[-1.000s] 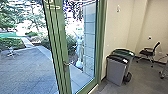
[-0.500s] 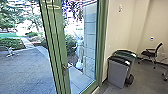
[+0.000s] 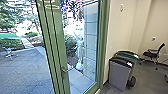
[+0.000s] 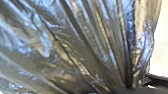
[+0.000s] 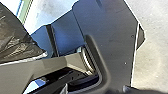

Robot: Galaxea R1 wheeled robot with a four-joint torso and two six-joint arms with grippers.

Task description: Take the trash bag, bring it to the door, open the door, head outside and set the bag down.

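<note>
While bins (image 3: 119, 75) stand on the grey floor (image 3: 147, 78) indoors, my left hand pinches the trash bag (image 4: 82, 45).

An office room: wheeled chair (image 3: 152, 54), bins (image 3: 119, 74), glass door (image 3: 53, 47).

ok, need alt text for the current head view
A green-framed glass door with a handle, a paved yard and greenery beyond. A pale statue shows through the door's glass. At right, a grey bin and a green-lidded bin stand by a pale wall, a dark office chair farther back.
</note>
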